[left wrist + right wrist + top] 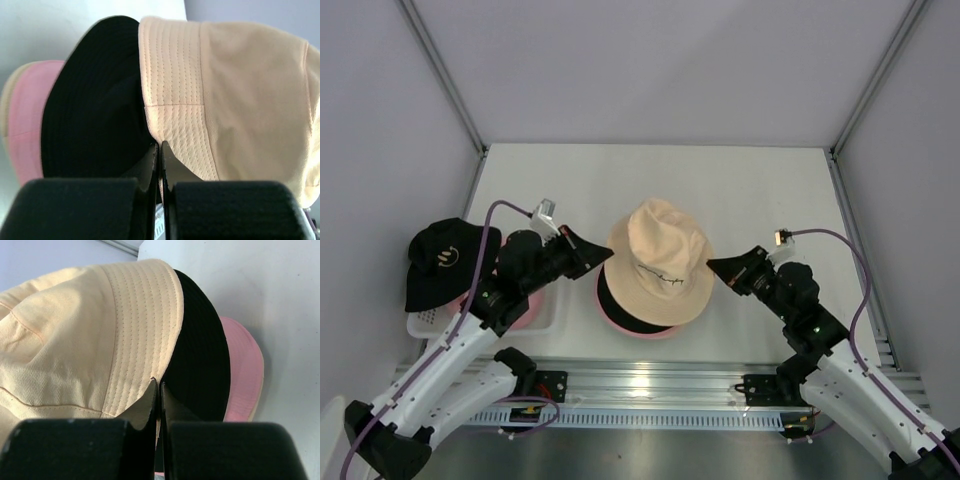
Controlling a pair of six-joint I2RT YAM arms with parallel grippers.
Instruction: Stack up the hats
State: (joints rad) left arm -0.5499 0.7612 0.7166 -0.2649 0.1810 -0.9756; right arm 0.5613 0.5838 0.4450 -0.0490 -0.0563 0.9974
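We see a white table with pale grey walls on three sides. A shiny metal rail runs along the near edge, where the two arms are fixed.

In the middle of the table there is a pile of two hats. The pink hat is at the bottom. The black hat lies on it. The cream hat is held in the air above them by both grippers. We can only see the edges of the pink and black ones, peeking out on the near and left sides.

The cream hat has its round top up and its brim down. From above it looks a bit longer from the far side to the near side than from left to right. Its thin dark writing faces the near edge, a little to the right.

The left gripper is at the left side of the cream hat's brim. Its fingers are pressed together, and a thin bit of cream cloth shows between them in the left wrist view. The right gripper is at the right side of the same brim. It pinches the cream cloth the same way.

At the far left, the other black hat, with a small white mark, sits top up over a white basket.
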